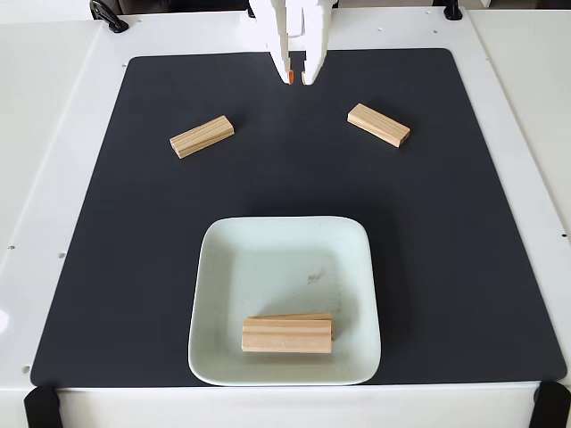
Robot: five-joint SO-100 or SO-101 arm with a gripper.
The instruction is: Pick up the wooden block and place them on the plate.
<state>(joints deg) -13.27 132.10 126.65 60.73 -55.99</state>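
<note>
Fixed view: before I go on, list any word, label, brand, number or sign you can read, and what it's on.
None: no readable text in the fixed view.
Light pine wooden blocks, left and right on the black mat: grain lines only.
Blocks on the pale mint-white square plate, at: grain only.
Plate centre: a smudge, not writing.
White gripper: orange tips, no marking.

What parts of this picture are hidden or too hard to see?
- In the fixed view, the white arm is cut off by the top edge above the gripper.
- On the pale mint square plate, the front light pine wooden block hides most of the block behind it.
- The small grey smudge at the plate's centre is too faint to identify.
- The black clamps at the bottom corners are cut off by the edge.
</note>
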